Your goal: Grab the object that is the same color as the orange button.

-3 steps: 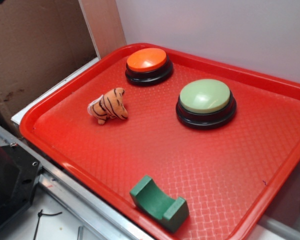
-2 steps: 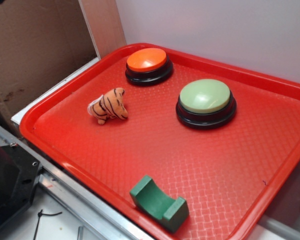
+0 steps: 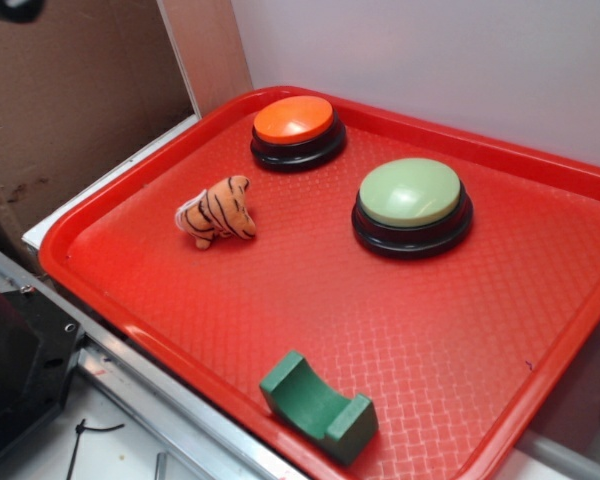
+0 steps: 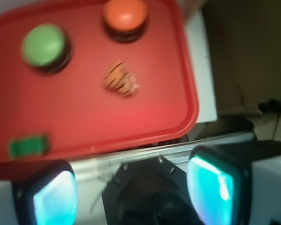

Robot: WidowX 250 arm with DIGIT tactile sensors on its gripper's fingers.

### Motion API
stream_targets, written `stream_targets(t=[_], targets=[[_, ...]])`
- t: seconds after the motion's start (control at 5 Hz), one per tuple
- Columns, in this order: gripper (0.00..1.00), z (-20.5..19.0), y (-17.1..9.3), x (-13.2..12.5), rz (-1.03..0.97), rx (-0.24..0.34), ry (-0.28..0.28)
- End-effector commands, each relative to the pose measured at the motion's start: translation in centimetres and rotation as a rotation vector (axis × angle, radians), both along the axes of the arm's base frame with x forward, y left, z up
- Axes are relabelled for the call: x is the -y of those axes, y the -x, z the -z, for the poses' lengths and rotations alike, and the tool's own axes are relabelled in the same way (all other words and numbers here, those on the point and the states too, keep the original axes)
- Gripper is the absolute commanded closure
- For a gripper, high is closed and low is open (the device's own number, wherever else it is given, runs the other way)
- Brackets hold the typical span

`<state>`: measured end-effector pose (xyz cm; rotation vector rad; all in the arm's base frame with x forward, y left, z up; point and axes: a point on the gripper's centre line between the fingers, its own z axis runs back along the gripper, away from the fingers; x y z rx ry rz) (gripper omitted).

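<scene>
The small plush tiger [image 3: 217, 211], orange with black stripes and a whitish underside, lies on its side on the red textured plastic tray [image 3: 400, 330], toward the tray's left part in the exterior view; nothing touches it and open tray floor rings it all round, which should leave the hand room to come down from above. From the tiger, the round dome button with a glossy orange top on a black base [image 3: 296, 130] sits at about one o'clock, near the tray's far rim, apart from the toy; its colour is what singles out the tiger. At about three o'clock from the tiger stands the larger round button with a pale-green top on a black base [image 3: 412, 205], well apart. At about five o'clock, close to the near rim, rests the dark green notched block [image 3: 318, 406], also well apart; neither green thing matches. The tray rests on a pale worktop [image 3: 100, 160], with a brown cardboard panel [image 3: 70, 110] behind at eleven o'clock.

In the wrist view the hand [image 4: 131, 190] hangs high above and short of the tray, its two teal-padded fingers [image 4: 210, 190] spread wide with nothing between them; the tiger [image 4: 120, 79] appears blurred ahead at twelve o'clock. By my reading the approach is only starting, and the grasp is not yet begun.
</scene>
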<state>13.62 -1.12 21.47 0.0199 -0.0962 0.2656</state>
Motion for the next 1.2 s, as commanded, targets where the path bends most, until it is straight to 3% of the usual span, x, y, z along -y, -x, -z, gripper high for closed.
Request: stream_targets(t=[0.0, 0.2, 0.4, 0.6, 1.0], targets=[[0.0, 5.3, -4.9, -1.0, -0.429, 0.101, -0.05], [0.0, 8.6, -6.7, -1.2, -0.565, 0.116, -0.087], [0.0, 12.8, -7.9, -0.8, -0.688, 0.126, -0.071], [0.0, 16.1, -8.2, -0.6, -0.729, 0.123, -0.108], [0.0, 20.4, -9.0, -0.4, -0.744, 0.1, -0.105]])
